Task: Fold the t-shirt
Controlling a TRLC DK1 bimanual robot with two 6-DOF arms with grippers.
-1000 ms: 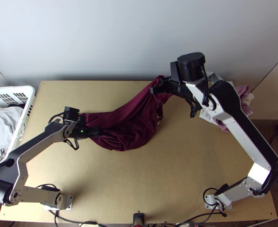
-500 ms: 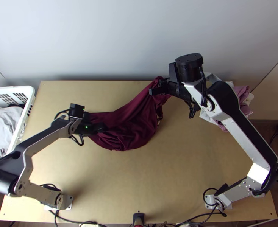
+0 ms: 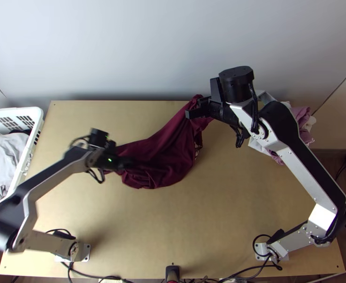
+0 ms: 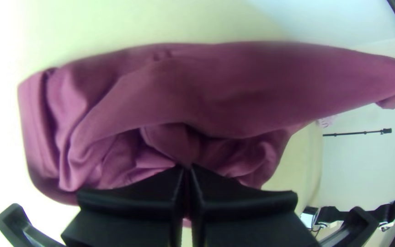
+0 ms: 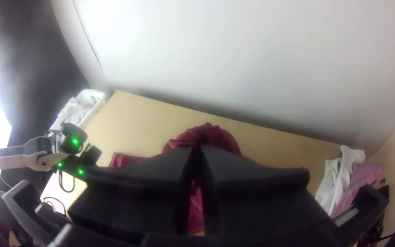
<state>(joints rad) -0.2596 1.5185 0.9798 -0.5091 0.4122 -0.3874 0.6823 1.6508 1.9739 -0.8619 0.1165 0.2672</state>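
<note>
Top view: t-shirt is lying bunched mid-surface, one corner stretching to its 1 o'clock, where the right end effector is holding it. Left end effector is sitting at the shirt's 9 o'clock. Left wrist view: fingers running narrow, pinching a gathered bit among the folds. Right wrist view: fingers closing on a bunched end, cloth hanging below. Likely still the spreading step, folding not underway. Next move is probably needing both grips lifting and pulling apart, opening the bunch before any fold.
</note>
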